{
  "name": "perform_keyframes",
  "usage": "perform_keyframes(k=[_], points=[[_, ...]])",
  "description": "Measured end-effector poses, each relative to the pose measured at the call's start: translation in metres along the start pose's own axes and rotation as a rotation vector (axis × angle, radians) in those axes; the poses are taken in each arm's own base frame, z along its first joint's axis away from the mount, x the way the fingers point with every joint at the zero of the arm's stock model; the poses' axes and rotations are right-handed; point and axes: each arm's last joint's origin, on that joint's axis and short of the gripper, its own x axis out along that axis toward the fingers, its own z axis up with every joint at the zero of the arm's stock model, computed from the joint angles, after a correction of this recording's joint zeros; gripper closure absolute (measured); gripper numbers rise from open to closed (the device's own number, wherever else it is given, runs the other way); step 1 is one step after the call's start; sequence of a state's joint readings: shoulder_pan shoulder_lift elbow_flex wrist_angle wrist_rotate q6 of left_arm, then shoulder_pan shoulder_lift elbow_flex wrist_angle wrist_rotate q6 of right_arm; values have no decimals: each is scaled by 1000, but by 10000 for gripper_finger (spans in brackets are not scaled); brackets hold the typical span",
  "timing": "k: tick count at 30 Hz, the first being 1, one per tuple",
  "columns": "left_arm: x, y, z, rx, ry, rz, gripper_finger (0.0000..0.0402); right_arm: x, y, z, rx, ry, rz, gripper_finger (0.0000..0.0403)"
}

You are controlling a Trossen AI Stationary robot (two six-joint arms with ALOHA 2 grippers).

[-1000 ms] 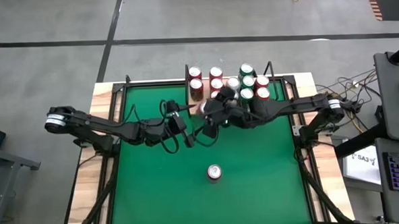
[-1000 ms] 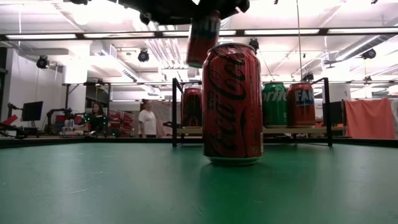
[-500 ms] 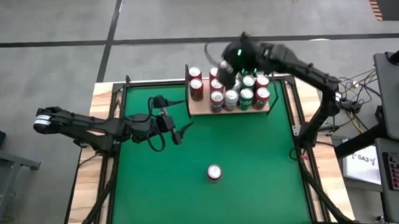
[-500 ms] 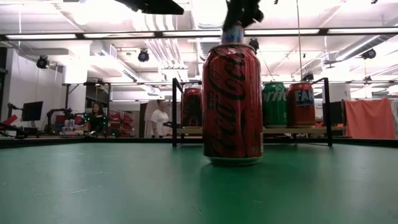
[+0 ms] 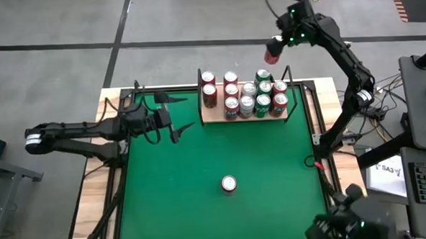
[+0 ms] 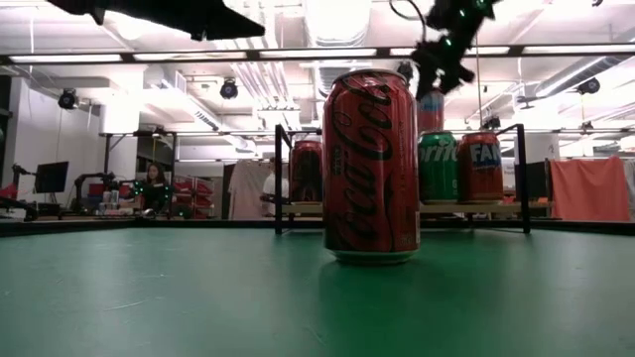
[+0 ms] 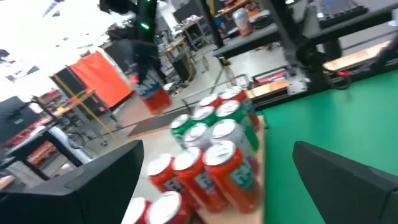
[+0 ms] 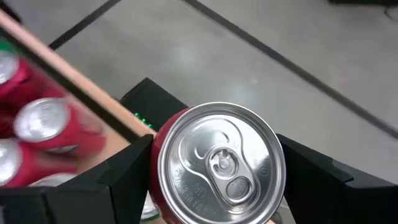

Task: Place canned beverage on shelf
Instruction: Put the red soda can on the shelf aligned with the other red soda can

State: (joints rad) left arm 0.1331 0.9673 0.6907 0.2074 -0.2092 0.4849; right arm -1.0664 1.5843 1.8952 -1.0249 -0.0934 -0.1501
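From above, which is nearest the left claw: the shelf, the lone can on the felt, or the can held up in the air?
1. Shelf, just to the left claw's right.
2. Lone can, out on the felt.
3. Held can, in the right claw beyond the shelf.

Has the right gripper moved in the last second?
Yes. The right gripper, holding a red can, went from over the shelf to beyond the shelf's far edge.

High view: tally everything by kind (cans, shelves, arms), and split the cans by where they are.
Aluminium drink cans: 15, with 12 standing on the shelf, 1 red can on the green felt tabletop, 1 red can held up in the right claw, 1 on the desk at the right edge
Light tan wooden shelf: 1
Dark robot arms: 3, left arm, right arm and one at the bottom right
Total: 19
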Motion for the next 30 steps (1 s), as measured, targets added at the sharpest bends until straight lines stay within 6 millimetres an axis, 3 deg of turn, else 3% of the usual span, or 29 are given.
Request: perform_keyframes(k=[3, 7, 13, 23, 30], points=[[-2, 17, -4, 13, 11, 64, 6, 14, -18, -8, 38, 1, -17, 124], [-5, 44, -12, 16, 31, 154, 6, 27, -25, -17, 77, 5, -21, 124], [-8, 68, -30, -54, 16, 45, 5, 43, -24, -30, 115, 68, -59, 124], [-10, 76, -35, -107, 21, 47, 5, 57, -19, -46, 146, 133, -66, 124], [-10, 76, -35, -105, 19, 48, 5, 60, -5, -44, 127, 130, -49, 124]])
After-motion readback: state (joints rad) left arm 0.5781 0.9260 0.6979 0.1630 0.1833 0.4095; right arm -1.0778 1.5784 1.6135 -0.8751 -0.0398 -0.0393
